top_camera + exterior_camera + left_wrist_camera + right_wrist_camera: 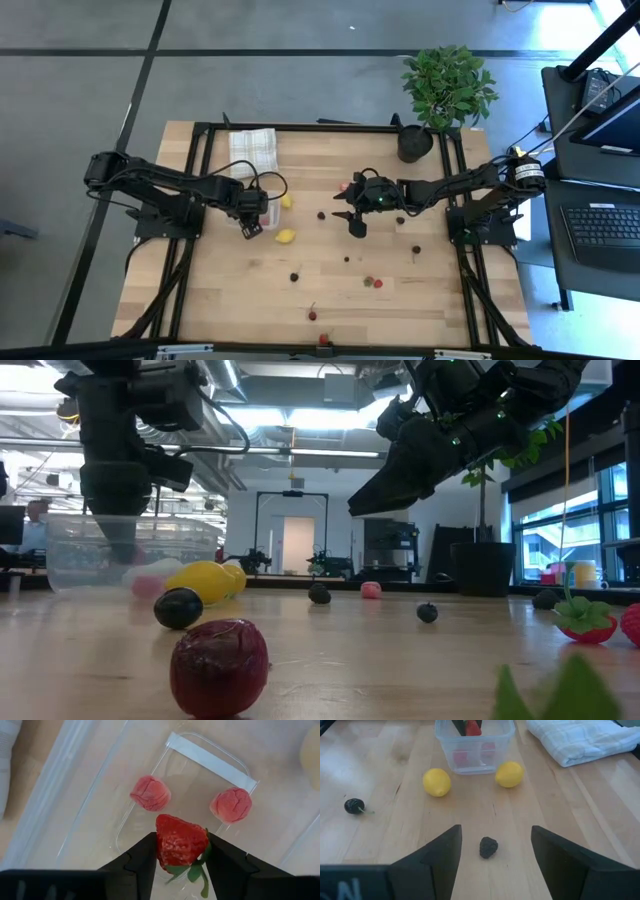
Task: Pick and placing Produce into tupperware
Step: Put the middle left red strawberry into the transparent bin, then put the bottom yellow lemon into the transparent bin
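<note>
Presently we hold red strawberry (181,842) clamped in left gripper (181,855) over clear plastic rectangular tupperware (210,757); we advise releasing low, centred. Right gripper (495,851) waits, fingers apart.

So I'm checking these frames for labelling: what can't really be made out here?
- Left gripper with its strawberry: in the high view the arm hides the tupperware beneath.
- Green blur in the low view: too close, unidentifiable.
- Red piece at the table's near edge, high view: partly behind the frame bar.
- Right gripper: its fingertips are cut off by its wrist picture's edge.
</note>
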